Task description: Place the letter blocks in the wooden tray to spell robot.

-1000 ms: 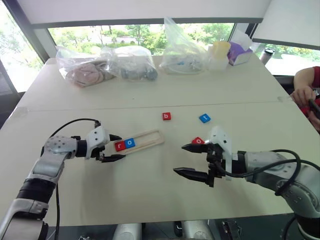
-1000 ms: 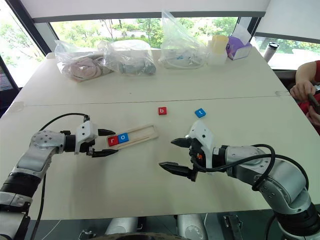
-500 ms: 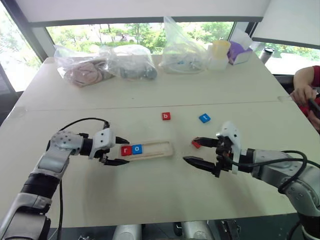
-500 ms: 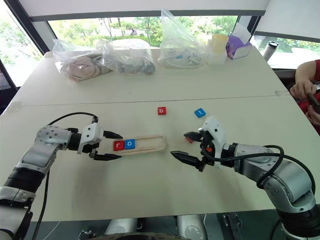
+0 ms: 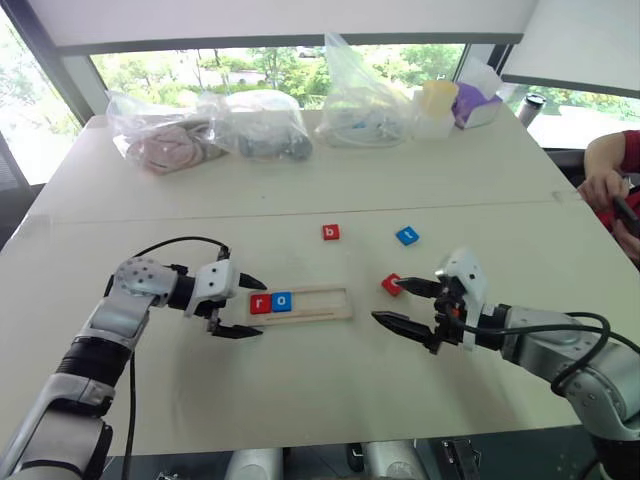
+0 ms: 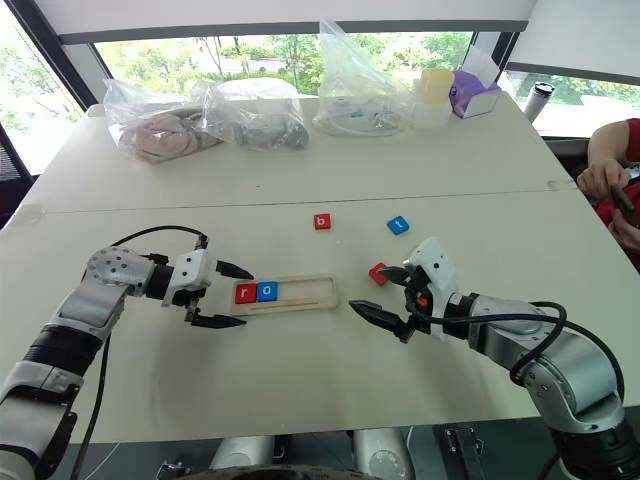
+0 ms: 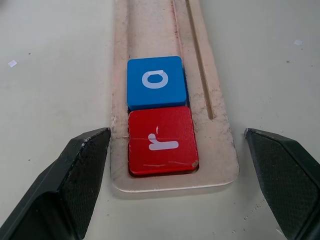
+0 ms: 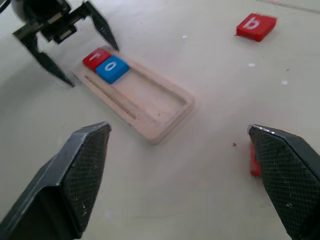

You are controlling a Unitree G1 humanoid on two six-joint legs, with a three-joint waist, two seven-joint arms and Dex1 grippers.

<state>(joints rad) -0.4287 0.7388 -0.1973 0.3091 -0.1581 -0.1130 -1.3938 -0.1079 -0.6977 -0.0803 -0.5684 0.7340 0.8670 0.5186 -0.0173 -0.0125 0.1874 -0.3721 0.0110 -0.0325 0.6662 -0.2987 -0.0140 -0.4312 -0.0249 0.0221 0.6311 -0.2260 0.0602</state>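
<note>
The wooden tray (image 5: pixel 318 302) lies level on the white table, holding a red r block (image 7: pixel 160 140) and a blue o block (image 7: pixel 156 82) at its left end. My left gripper (image 5: pixel 261 309) is open, its fingers (image 7: pixel 75 172) straddling that end of the tray. A red b block (image 5: pixel 331 232) and a blue t block (image 5: pixel 406 236) lie farther back on the table. Another red block (image 5: pixel 391 285) rests right of the tray, at the upper fingertip of my right gripper (image 5: pixel 386 300), which is open and empty.
Clear plastic bags (image 5: pixel 258 124) of items, a yellow cup (image 5: pixel 440 100) and a purple box (image 5: pixel 477 103) line the table's far side. A person's hand (image 5: pixel 605 187) rests at the right edge.
The tray has swung from slanted to level and shifted right, with the left gripper following at its end. The right gripper has moved away from me, up to the red block.
</note>
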